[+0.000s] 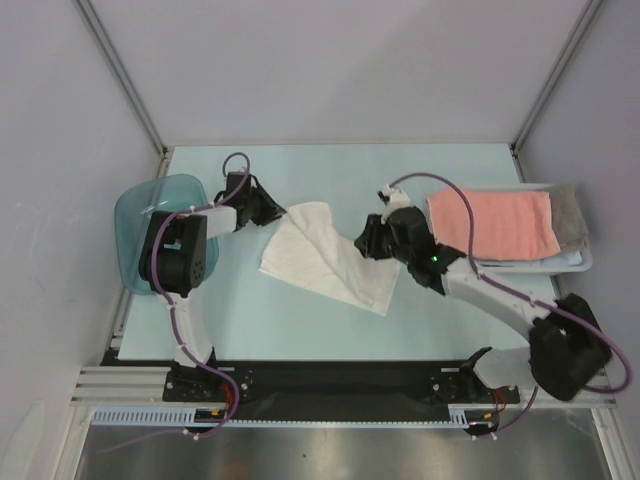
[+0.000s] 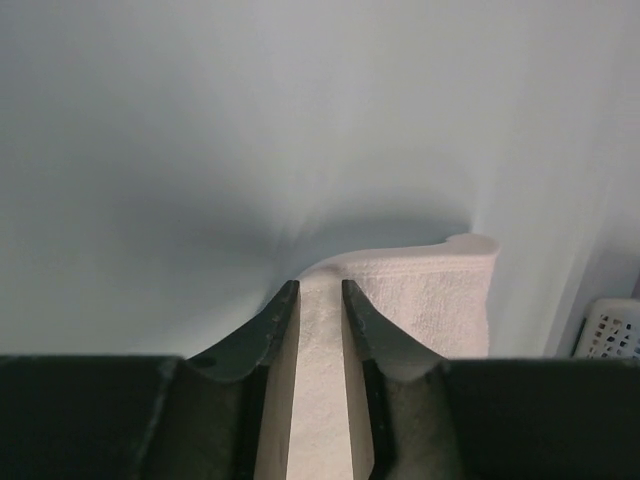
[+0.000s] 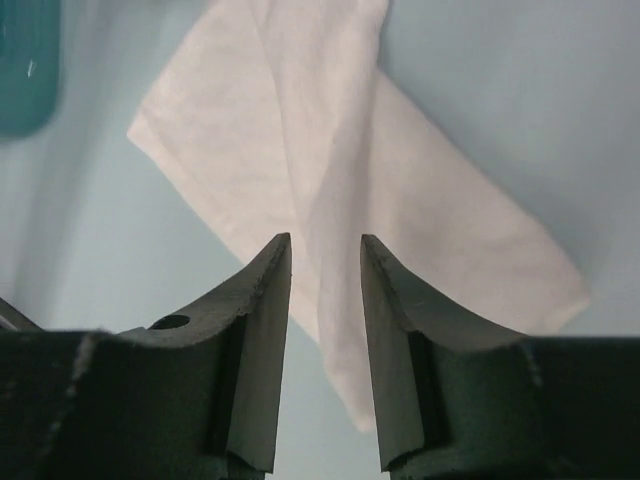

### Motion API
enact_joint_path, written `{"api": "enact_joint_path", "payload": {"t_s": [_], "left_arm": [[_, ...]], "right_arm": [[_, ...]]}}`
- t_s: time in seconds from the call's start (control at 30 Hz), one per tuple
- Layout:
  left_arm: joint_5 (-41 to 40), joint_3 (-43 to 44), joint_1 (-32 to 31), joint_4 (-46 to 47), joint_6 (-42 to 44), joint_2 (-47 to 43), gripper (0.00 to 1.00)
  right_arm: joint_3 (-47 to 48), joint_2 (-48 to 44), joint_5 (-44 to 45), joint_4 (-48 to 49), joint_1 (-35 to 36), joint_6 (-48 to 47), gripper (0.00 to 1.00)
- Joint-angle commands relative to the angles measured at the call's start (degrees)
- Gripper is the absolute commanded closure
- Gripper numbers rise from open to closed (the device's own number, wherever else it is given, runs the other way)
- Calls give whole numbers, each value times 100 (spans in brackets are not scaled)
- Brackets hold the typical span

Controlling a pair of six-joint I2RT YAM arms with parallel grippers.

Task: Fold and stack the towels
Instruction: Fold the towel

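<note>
A white towel (image 1: 325,255) lies crumpled and slanted in the middle of the table. My left gripper (image 1: 272,212) is opening at its upper left corner; in the left wrist view (image 2: 320,285) the cloth (image 2: 430,300) fills the gap between the jaws. My right gripper (image 1: 368,240) is at its right edge, and its jaws are empty, high above the towel (image 3: 440,220). A folded salmon-pink towel (image 1: 495,222) lies on a grey towel (image 1: 570,212) at the right. I cannot make out a light blue towel for certain.
The pink and grey towels rest on a white lattice basket (image 1: 585,262) at the right edge, also seen in the left wrist view (image 2: 612,330). A translucent blue tub (image 1: 150,215) stands at the left edge, behind the left arm (image 3: 25,60). Grey walls enclose the table.
</note>
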Motion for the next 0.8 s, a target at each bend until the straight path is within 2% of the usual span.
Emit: {"api": "enact_joint_path", "payload": {"t_s": [0.0, 0.03, 0.1, 0.13, 0.23, 0.37, 0.77], "left_arm": [[-178, 222, 89, -189, 227, -550, 71], [-195, 222, 89, -224, 227, -586, 70], [-213, 230, 89, -295, 210, -638, 70], [-213, 196, 89, -295, 201, -665, 70], [-222, 3, 89, -260, 131, -832, 70], [-222, -209, 80, -269, 166, -1200, 70], [-143, -1158, 45, -242, 350, -2694, 70]], "right_arm": [[1027, 1245, -609, 463, -421, -68, 62], [1534, 1927, -743, 516, -509, 2, 62], [2099, 2555, -1137, 691, -720, 73, 62], [2650, 3185, -1279, 719, -764, 152, 63], [3530, 4162, -1588, 930, -914, 318, 62], [4244, 5078, -1939, 1044, -1090, 565, 60], [4677, 6021, -2379, 1649, -1301, 1004, 55]]}}
